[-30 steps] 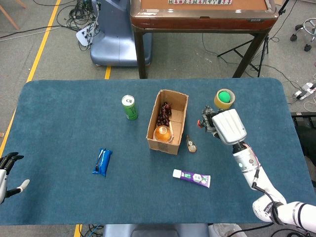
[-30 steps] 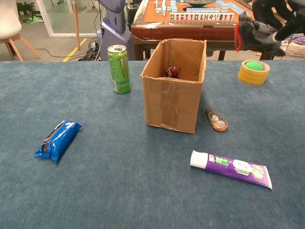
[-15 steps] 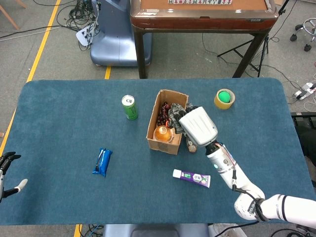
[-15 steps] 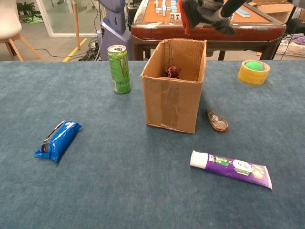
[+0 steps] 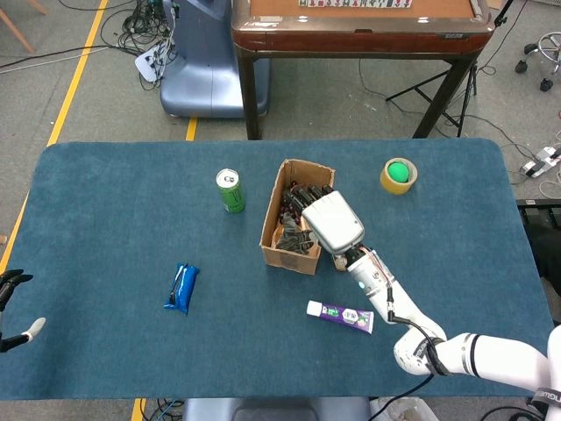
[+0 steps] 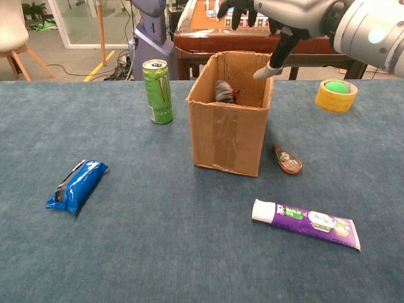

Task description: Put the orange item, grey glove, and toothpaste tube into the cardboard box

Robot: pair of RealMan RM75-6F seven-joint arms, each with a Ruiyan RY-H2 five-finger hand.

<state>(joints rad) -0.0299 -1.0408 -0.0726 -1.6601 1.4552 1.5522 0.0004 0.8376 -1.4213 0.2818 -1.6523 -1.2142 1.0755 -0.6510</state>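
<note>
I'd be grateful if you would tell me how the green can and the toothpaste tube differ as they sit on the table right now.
The green can stands upright left of the cardboard box; the toothpaste tube lies flat on the near side, to the box's right. The can is green with dark lettering, the tube purple and white with a white cap. Both rest on the blue table, outside the box, untouched by either hand.

The right hand [image 5: 330,221] has a pale grey back plate and black fingers [image 6: 234,9]; its white forearm carries thin wires. The left hand [image 5: 10,309] is black with a white thumb tip.
</note>
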